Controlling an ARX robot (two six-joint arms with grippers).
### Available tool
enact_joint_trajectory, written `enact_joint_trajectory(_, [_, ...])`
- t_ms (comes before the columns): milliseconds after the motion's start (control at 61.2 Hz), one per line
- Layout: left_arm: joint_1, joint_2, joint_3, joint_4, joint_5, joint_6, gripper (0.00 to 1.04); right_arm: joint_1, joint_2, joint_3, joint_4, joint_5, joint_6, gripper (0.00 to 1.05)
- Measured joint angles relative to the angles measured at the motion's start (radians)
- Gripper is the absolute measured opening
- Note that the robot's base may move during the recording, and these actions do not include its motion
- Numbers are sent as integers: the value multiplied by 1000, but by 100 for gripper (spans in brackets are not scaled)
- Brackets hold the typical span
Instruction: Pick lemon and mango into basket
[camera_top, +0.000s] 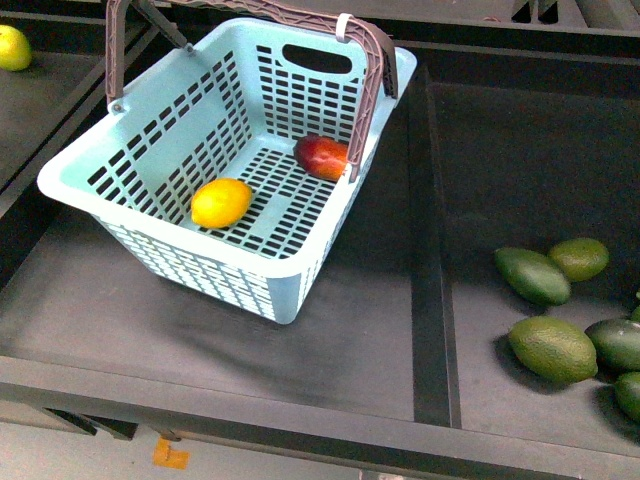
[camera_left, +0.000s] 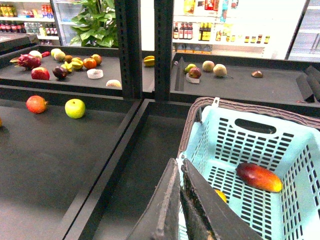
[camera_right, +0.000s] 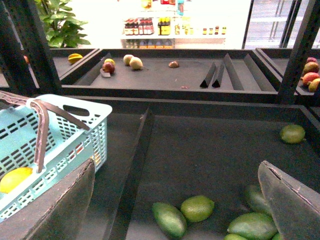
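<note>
Lemon (camera_top: 221, 202) & mango (camera_top: 322, 156) both lie inside the basket (camera_top: 70, 182); left gripper (camera_left: 180, 200) pressed together, right gripper (camera_right: 175, 200) spread w/ nothing held; we judge task done, so we keep both arms clear of the basket.

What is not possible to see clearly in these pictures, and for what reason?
- Lemon: in the left wrist view, mostly hidden behind the shut left claw.
- Mango: in the front view, one end covered by the basket handle; glimpsed only through the basket's side slots in the right wrist view.
- Green fruits: cut by the front view's right edge.
- Neither claw appears in the front view.
- Shelf bottles: too small to read.
</note>
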Motion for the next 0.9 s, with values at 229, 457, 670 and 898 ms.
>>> enact_joint_trajectory(229, [0, -256, -42, -210, 1, 1, 3, 0, 0, 0, 0, 0, 0, 96])
enact_joint_trajectory(457, [0, -476, -44, -407, 1, 1, 3, 0, 0, 0, 0, 0, 0, 96])
enact_joint_trajectory(670, [0, -644, -44, -569, 1, 1, 3, 0, 0, 0, 0, 0, 0, 96])
enact_joint_trajectory(898, [0, -739, -44, -664, 1, 1, 3, 0, 0, 0, 0, 0, 0, 96])
